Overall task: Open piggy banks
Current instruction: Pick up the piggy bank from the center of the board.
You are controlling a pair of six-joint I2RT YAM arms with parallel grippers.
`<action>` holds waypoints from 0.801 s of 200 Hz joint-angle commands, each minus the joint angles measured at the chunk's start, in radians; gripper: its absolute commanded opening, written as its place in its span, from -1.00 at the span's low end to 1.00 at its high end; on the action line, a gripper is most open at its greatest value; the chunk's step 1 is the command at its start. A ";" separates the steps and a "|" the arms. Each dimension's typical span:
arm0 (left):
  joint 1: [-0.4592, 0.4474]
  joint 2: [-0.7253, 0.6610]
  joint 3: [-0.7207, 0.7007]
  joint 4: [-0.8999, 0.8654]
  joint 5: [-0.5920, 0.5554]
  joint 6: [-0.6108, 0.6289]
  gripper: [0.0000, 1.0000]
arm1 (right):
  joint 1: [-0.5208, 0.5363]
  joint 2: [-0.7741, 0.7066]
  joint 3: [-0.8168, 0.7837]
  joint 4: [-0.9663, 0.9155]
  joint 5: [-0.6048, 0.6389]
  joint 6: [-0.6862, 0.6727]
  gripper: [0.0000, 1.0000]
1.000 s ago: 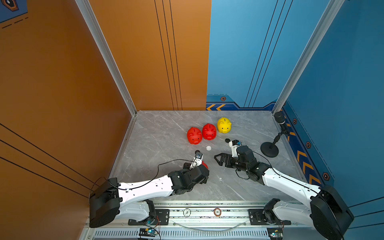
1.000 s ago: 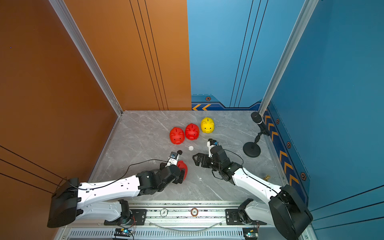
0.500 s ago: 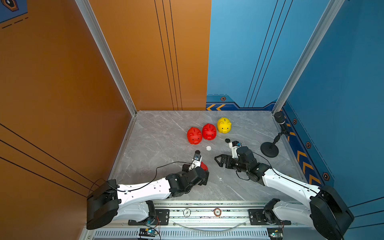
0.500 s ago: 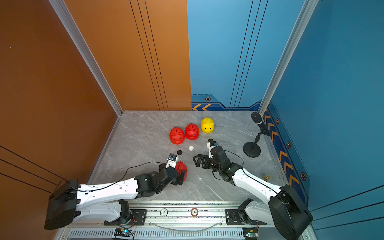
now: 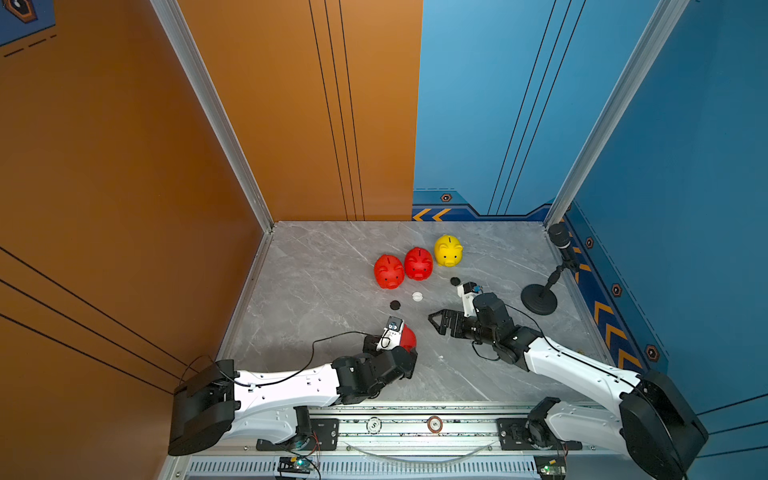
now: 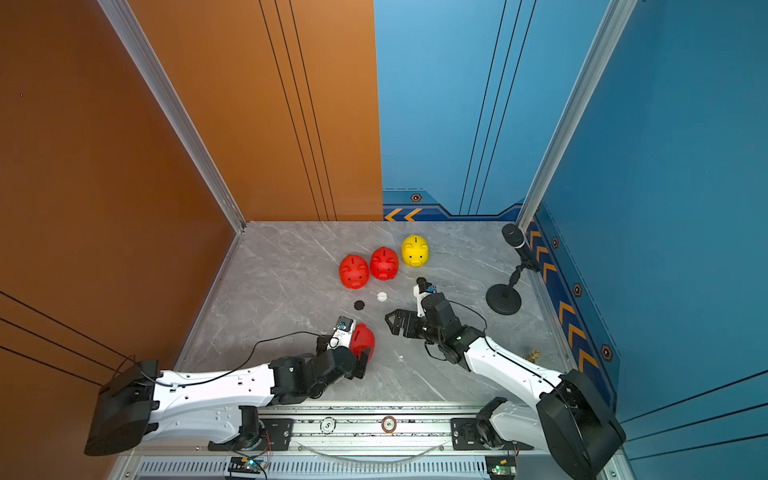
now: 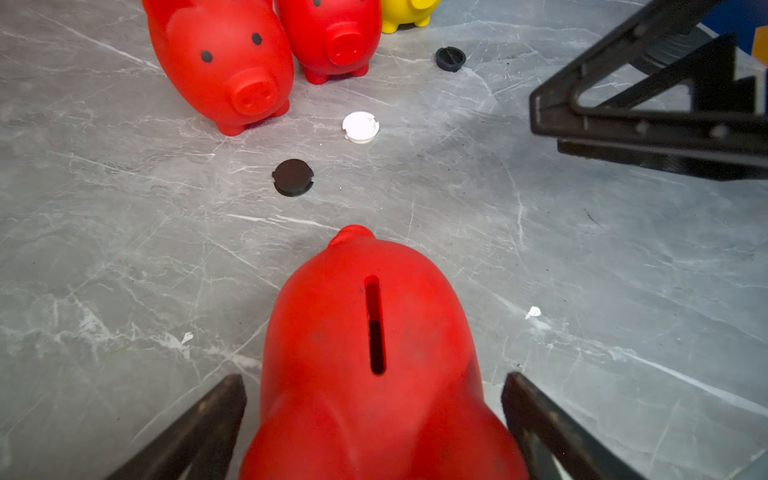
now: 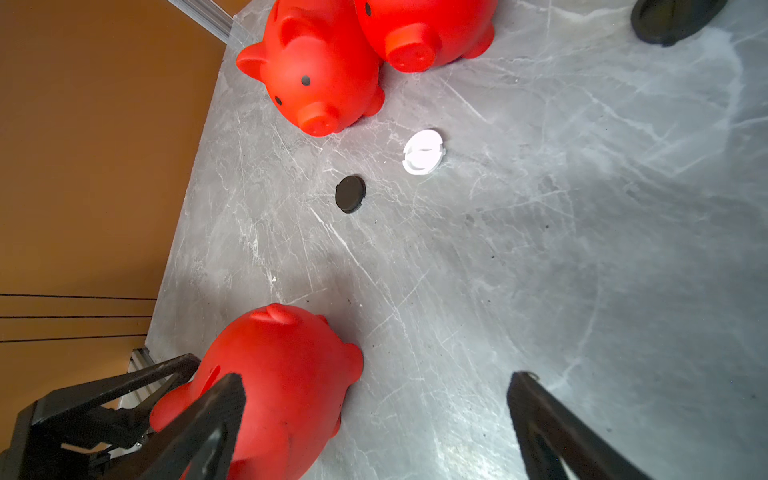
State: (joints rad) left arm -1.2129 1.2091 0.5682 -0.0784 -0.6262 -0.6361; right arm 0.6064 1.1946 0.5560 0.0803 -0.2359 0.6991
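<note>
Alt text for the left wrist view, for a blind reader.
A red piggy bank, coin slot up, sits between the fingers of the open left tool. Beyond it on the grey table lie two black plugs and a white plug, then two red banks and a yellow one.

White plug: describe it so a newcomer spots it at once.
On the grey marble table, find the row of three piggy banks near the back, two red and one yellow. Just in front of the middle red one lies the white plug, a small flat disc; the two plugs nearby are black.
</note>
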 commanded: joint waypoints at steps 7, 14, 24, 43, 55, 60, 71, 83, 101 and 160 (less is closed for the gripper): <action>-0.008 0.029 -0.019 0.035 -0.048 -0.024 0.95 | -0.002 -0.012 -0.005 0.005 -0.014 -0.029 1.00; -0.008 0.037 -0.023 0.051 -0.039 -0.021 0.98 | -0.001 -0.013 -0.005 0.005 -0.016 -0.030 0.99; -0.007 0.042 -0.030 0.069 -0.031 -0.025 0.98 | 0.001 -0.014 -0.005 0.006 -0.016 -0.030 0.99; -0.002 0.044 -0.053 0.105 -0.003 -0.041 0.80 | 0.007 -0.015 -0.002 0.012 -0.020 -0.040 0.99; 0.001 0.044 -0.072 0.127 0.013 -0.054 0.59 | 0.015 -0.013 0.006 0.012 -0.028 -0.057 0.99; 0.002 0.042 -0.078 0.134 0.017 -0.060 0.51 | 0.017 -0.010 0.014 0.005 -0.034 -0.064 0.99; 0.007 0.034 -0.093 0.144 0.030 -0.068 0.32 | 0.025 -0.006 0.029 -0.013 -0.029 -0.079 1.00; 0.013 0.013 -0.102 0.152 0.046 -0.070 0.14 | 0.031 -0.007 0.040 -0.034 -0.036 -0.105 1.00; 0.041 -0.039 -0.120 0.158 0.097 -0.076 0.00 | 0.038 -0.034 0.030 -0.020 -0.039 -0.140 0.99; 0.430 -0.338 -0.258 0.252 0.601 -0.240 -0.11 | 0.041 -0.102 -0.031 0.174 -0.253 -0.186 0.90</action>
State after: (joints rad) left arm -0.9298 0.9699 0.3653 0.1188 -0.3222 -0.7597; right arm 0.6415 1.1034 0.5407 0.1509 -0.3645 0.5426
